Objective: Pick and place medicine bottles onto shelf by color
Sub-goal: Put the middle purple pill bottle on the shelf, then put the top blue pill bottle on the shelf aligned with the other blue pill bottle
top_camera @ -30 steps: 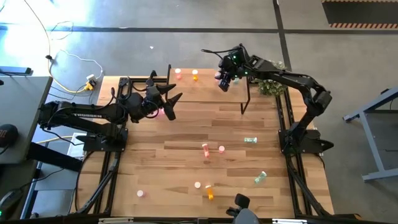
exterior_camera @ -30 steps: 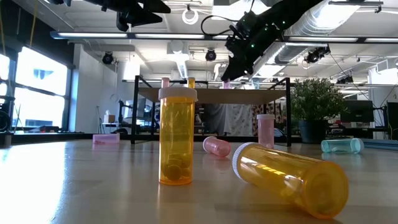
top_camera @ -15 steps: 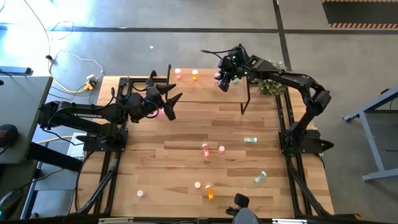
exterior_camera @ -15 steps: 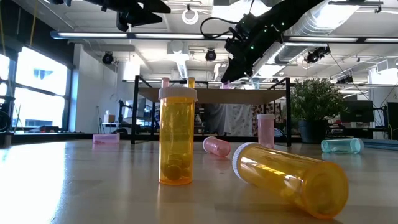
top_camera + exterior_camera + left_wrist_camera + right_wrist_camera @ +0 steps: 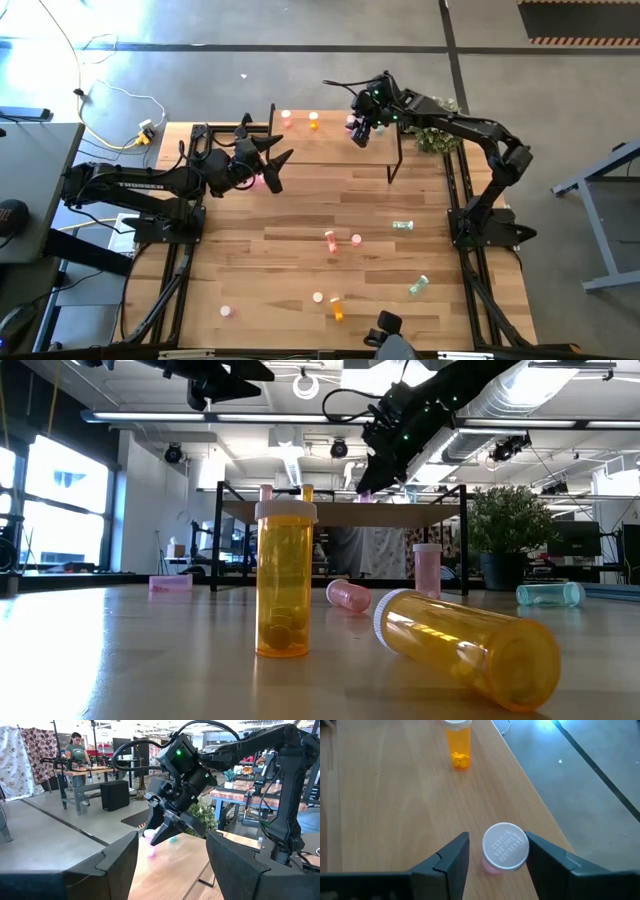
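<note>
The shelf [image 5: 330,150] stands at the table's far edge. A pink bottle [image 5: 286,117] and an orange bottle [image 5: 313,121] stand upright on its top. My right gripper [image 5: 358,131] is open over the shelf's far right part. Its fingers stand on either side of a white-capped pink bottle [image 5: 505,847], which stands upright on the shelf top [image 5: 395,795] near its far edge. The orange bottle also shows in the right wrist view [image 5: 457,745]. My left gripper [image 5: 284,170] is open and empty, raised near the shelf's left end.
Loose bottles are scattered on the table's near half: pink [image 5: 330,240], pink [image 5: 356,240], teal [image 5: 402,226], teal [image 5: 418,286], orange [image 5: 337,311], pink [image 5: 226,311]. A potted plant [image 5: 435,139] stands at the far right. A person [image 5: 76,751] is in the room behind.
My right gripper has opened a little wider around the pink bottle on the shelf; the bottle stays upright where it was.
</note>
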You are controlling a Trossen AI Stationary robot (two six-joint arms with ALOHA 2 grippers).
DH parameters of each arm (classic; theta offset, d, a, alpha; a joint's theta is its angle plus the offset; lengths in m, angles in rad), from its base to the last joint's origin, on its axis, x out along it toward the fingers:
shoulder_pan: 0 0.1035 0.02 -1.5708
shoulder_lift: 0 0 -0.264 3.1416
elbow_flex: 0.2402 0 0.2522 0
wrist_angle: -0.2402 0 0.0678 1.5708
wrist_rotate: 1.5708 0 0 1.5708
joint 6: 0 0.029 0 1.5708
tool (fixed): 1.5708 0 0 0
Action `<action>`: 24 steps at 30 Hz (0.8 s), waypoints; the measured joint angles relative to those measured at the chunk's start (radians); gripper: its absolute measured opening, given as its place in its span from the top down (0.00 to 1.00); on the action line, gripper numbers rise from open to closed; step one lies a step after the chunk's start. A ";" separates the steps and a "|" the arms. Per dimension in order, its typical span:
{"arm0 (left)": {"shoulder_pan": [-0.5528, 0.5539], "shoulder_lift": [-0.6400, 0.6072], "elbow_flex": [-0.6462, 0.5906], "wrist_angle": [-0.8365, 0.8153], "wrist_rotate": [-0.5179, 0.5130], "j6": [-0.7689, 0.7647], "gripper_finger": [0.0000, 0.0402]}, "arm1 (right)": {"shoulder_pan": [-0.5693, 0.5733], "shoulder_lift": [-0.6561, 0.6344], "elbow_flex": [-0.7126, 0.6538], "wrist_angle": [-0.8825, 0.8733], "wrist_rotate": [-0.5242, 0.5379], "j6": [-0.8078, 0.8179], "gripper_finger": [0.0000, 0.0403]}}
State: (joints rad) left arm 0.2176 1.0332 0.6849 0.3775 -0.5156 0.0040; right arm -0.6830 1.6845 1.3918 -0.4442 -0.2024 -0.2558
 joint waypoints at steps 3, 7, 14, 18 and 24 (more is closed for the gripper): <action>0.000 0.000 0.000 0.000 0.000 0.000 0.44 | 0.000 -0.007 0.003 -0.003 0.000 0.002 0.55; 0.000 0.000 0.000 0.000 0.000 0.000 0.44 | 0.000 -0.009 0.037 -0.013 -0.007 0.003 0.54; 0.000 0.000 0.000 -0.032 0.000 -0.006 0.44 | 0.000 -0.009 0.146 -0.125 -0.008 0.019 0.54; 0.000 -0.009 0.000 -0.108 0.020 -0.074 0.44 | 0.005 -0.010 0.251 -0.261 -0.025 0.127 0.54; -0.001 -0.071 0.000 -0.279 0.101 -0.184 0.44 | 0.065 -0.011 0.362 -0.478 -0.053 0.212 0.54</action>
State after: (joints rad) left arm 0.2167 0.9621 0.6849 0.0983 -0.4143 -0.1795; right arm -0.6185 1.6733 1.7540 -0.9226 -0.2558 -0.0436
